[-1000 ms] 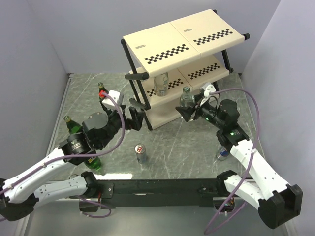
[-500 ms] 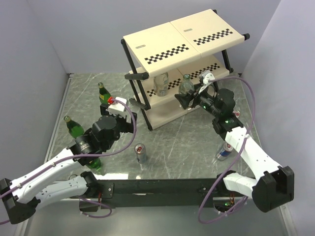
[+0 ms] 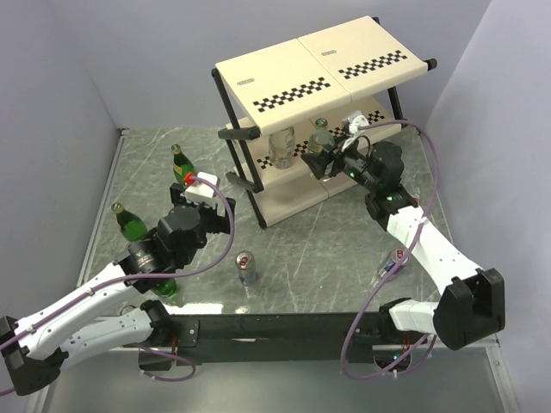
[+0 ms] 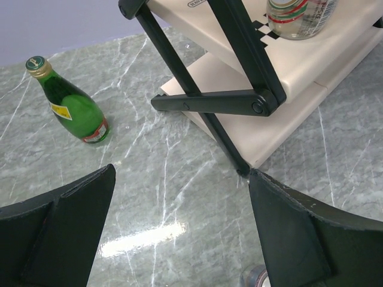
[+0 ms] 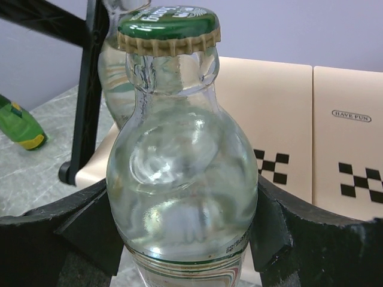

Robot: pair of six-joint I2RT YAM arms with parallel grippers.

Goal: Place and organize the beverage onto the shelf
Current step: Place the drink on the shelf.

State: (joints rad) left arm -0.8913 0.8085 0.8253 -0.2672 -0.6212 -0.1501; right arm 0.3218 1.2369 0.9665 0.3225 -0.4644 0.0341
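The shelf (image 3: 275, 73) has cream panels with black-and-white checkered strips on a black frame. The table (image 3: 318, 249) is grey-green, veined white. A green bottle (image 4: 75, 110) wears a yellow label; the clear bottle (image 5: 182, 179), a green cap.

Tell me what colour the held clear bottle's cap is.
The cap is green, gold-rimmed; right wrist view shows it best.

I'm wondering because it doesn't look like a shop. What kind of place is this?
Probably a robot test booth, not a shop. Plain walls box in one table, a left arm and right arm are bolted at its near edge, and the only furniture is a shelf with checkered strips.
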